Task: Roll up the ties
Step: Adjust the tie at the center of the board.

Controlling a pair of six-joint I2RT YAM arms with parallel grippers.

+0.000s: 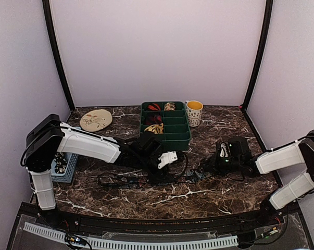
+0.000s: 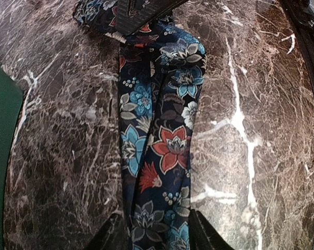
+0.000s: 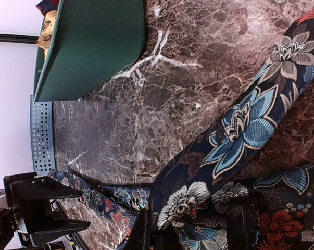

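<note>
The dark marble table (image 1: 224,195) is carrying everything here. The left arm (image 1: 89,146) is reaching in from its corner toward the middle, and the right arm (image 1: 281,159) is reaching in low from the far side.

A green divided tray (image 1: 177,140) is sitting at the back centre. In front of it a floral tie (image 2: 167,151), navy with blue, red and cream flowers, is lying flat on the marble and running between the two grippers.

The left gripper (image 2: 159,237) is hanging over one stretch of the tie. Its jaws are standing partly apart, one on each side of the cloth. Whether they are pressing it I cannot tell from this close, cropped view.

The right gripper (image 3: 193,229) is clamping tight on the other end, with the fabric bunching over its fingers.

A blue perforated basket (image 1: 63,166) is sitting by the left arm, with a round plate (image 1: 96,120) behind it. A patterned cup (image 1: 194,114) is standing just beside the tray's right corner.

Four rolled ties are resting in separate tray compartments: two red-black coils (image 1: 153,107), a tan coil (image 1: 170,106) and a yellow-cream coil (image 1: 154,128).
</note>
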